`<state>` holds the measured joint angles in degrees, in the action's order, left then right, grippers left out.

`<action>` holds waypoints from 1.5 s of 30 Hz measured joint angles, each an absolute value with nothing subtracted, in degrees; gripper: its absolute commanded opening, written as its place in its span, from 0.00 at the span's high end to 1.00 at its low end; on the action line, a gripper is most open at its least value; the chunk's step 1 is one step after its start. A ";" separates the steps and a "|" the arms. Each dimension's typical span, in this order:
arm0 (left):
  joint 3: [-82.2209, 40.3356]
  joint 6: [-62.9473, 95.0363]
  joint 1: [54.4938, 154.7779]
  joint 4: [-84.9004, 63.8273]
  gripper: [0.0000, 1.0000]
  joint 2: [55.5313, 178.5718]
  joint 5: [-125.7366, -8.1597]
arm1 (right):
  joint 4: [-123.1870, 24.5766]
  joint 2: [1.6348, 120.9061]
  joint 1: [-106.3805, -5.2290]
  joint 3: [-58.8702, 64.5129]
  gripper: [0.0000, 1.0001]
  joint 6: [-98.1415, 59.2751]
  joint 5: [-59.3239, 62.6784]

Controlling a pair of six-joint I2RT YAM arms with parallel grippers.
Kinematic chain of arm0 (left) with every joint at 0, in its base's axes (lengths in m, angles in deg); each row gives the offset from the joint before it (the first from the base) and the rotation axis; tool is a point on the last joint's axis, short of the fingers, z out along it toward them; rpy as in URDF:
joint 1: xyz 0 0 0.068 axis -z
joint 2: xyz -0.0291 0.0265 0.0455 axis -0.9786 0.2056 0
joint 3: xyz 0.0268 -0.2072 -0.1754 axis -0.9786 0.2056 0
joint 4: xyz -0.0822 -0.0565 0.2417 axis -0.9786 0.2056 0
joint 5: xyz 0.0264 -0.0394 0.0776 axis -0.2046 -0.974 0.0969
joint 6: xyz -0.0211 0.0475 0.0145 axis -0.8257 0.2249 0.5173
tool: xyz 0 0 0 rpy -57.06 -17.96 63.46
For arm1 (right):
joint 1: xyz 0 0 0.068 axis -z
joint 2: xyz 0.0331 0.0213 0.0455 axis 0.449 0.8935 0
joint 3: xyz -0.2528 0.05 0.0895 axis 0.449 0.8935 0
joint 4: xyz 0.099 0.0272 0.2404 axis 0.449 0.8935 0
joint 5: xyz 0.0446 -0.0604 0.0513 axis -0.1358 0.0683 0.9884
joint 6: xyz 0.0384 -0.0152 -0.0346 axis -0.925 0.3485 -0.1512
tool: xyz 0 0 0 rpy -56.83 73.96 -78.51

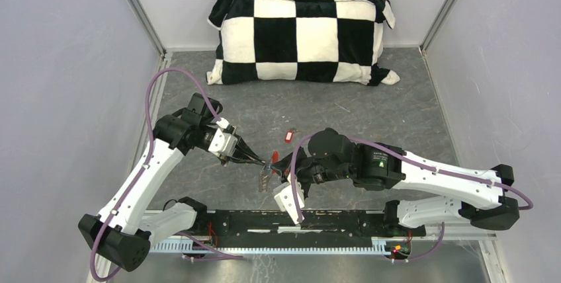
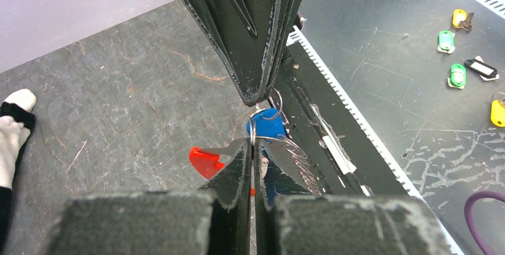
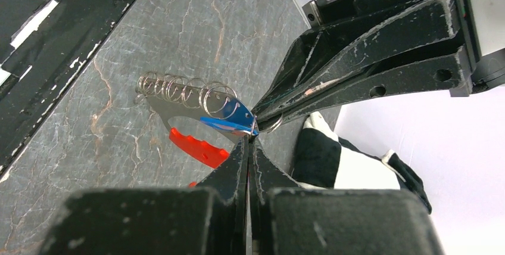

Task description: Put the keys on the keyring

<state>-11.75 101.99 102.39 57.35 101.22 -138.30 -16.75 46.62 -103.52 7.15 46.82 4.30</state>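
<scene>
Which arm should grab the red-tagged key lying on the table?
Probably the right gripper: the red-tagged key lies on its side of the meeting point, and the left gripper has its jaws shut on the keyring.

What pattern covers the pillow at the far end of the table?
A black-and-white checkerboard; the pillow shows best in the top external view.

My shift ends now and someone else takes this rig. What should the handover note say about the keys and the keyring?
Left gripper: shut on the keyring.
Right gripper: shut at the edge of the blue-tagged key, tip to tip with the left.
Done: cannot tell whether that key is threaded on.
A red-tagged key lies loose on the table just beyond the grippers.
Left: finish the blue one, then add the red.
</scene>
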 measured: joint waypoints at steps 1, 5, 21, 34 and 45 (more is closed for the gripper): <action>-11.71 101.97 102.39 57.26 0.98 101.22 -138.30 | -16.99 46.62 -103.52 7.15 1.00 46.82 4.30; -11.69 101.95 102.39 57.17 0.98 101.22 -138.28 | -17.80 46.62 -103.56 7.15 1.00 46.82 4.15; -11.16 101.49 102.39 56.58 0.98 100.63 -138.15 | -19.05 43.52 -103.56 11.13 1.00 44.85 -1.21; -10.68 101.51 102.39 56.36 0.98 100.34 -138.10 | -21.65 44.66 -103.45 11.56 1.00 44.64 -1.73; -10.31 101.51 102.39 56.19 0.98 100.30 -138.04 | -22.39 44.92 -103.45 11.56 1.00 44.68 -0.53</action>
<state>-10.31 101.51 102.39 56.19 100.30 -138.04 -22.39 44.92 -103.45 11.56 44.68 -0.53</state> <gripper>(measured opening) 0.043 0.006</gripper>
